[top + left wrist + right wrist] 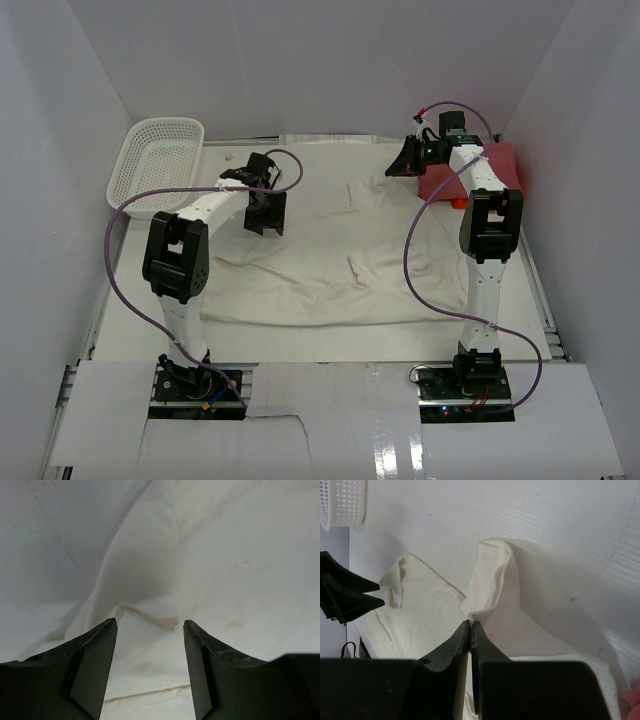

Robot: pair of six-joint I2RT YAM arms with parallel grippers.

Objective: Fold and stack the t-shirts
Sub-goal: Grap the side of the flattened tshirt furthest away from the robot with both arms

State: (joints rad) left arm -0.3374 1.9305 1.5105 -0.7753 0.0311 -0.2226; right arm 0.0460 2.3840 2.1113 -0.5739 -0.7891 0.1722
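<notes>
The cream-white t-shirt (330, 270) lies spread and wrinkled across the middle of the table. My left gripper (265, 215) hovers open over its back left part; in the left wrist view the gripper (150, 622) is empty just above the cloth (225, 555). My right gripper (405, 160) is at the shirt's back right corner. In the right wrist view the gripper (470, 622) is shut on a pinched-up fold of the cream shirt (420, 615). The red t-shirt (505, 165) lies bunched at the back right, partly hidden by the right arm.
A white plastic mesh basket (165, 122) stands at the back left corner; it also shows in the right wrist view (342, 500). White walls enclose the table on three sides. An orange object (460, 201) peeks out beside the red shirt.
</notes>
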